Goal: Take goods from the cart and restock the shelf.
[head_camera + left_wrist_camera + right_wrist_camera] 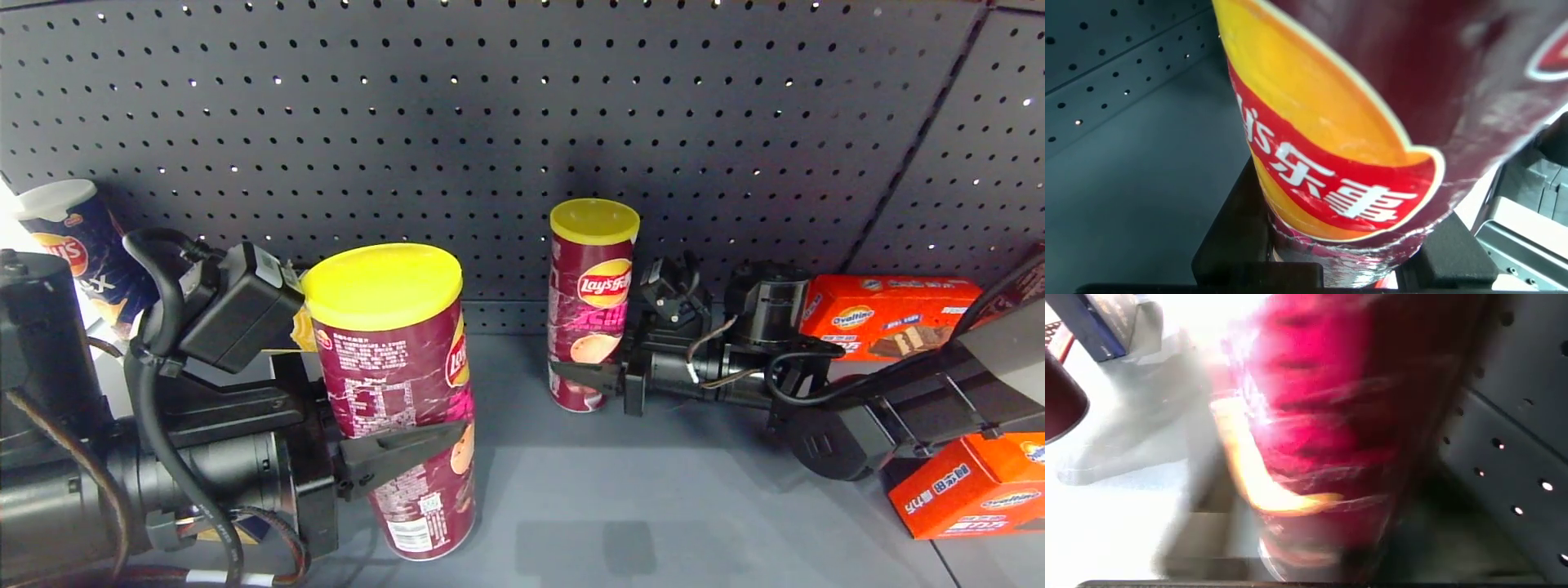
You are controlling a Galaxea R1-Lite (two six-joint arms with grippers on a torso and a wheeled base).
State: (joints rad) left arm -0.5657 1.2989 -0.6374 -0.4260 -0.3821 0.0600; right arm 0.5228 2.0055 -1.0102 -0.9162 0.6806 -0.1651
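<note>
At the shelf's (653,506) back left corner a blue can (77,245) with a white lid stands against the pegboard (490,106). Next, the left gripper (392,408) pinches the near can (384,359), maroon with a yellow lid, around its lower half. One black finger (408,445) crosses the can's front and the other is hidden behind it. This can is upright, leaning slightly, near the shelf's front edge, left of middle; I cannot tell whether its base touches the shelf. The left wrist view has the near can (1355,147) close up between dark jaws. At the back middle, just before the pegboard, the far can (592,302), in the same colours, stands upright with the right gripper (588,359) closing around its lower part from the right. In the right wrist view the far can (1323,433) is a blur. Along the right side lie two orange boxes: the back box (886,314) by the pegboard and the front box (971,490) near the front right corner.
</note>
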